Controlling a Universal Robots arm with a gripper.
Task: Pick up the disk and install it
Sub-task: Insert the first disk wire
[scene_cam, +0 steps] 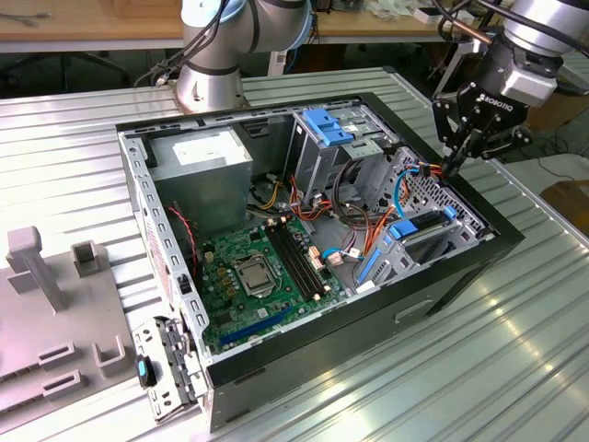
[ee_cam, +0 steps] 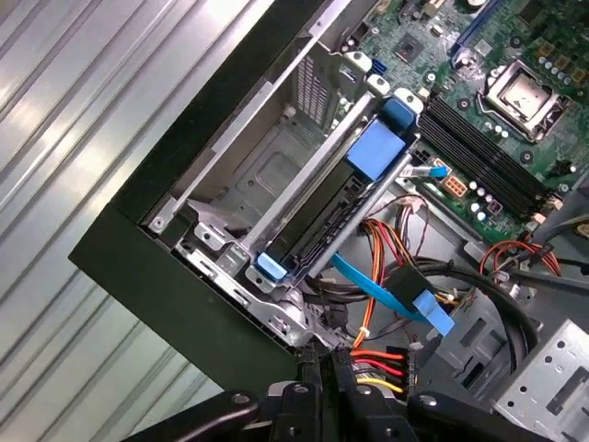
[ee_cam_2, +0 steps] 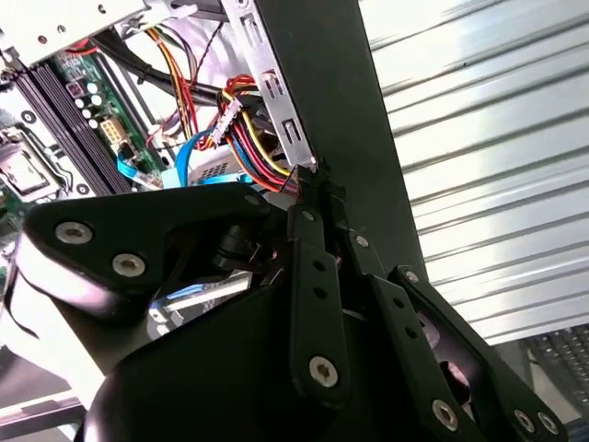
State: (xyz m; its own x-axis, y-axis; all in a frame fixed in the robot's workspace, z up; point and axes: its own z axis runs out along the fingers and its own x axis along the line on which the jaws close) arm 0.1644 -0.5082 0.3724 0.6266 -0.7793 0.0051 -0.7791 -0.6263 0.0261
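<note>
The disk (scene_cam: 419,235), grey metal between bright blue rails, stands on edge in the drive bay at the corner of the open computer case (scene_cam: 460,267) on the exterior view's right. In the first wrist view the disk (ee_cam: 331,207) sits between the bay's metal walls, its blue tab facing the motherboard. My gripper (scene_cam: 454,168) hangs over the case rim just behind that bay, apart from the disk. In both wrist views its fingers are shut, tips together (ee_cam_2: 315,189) (ee_cam: 322,364) right beside a black connector (ee_cam: 373,368) with red, yellow and black wires. I cannot tell if they pinch it.
A grey power-supply box (scene_cam: 198,170), the green motherboard (scene_cam: 248,276) and a drive cage with a blue bracket (scene_cam: 327,124) fill the case. Loose orange and blue cables (scene_cam: 363,226) lie beside the bay. Grey fixtures (scene_cam: 37,267) stand on the ribbed table (scene_cam: 515,368).
</note>
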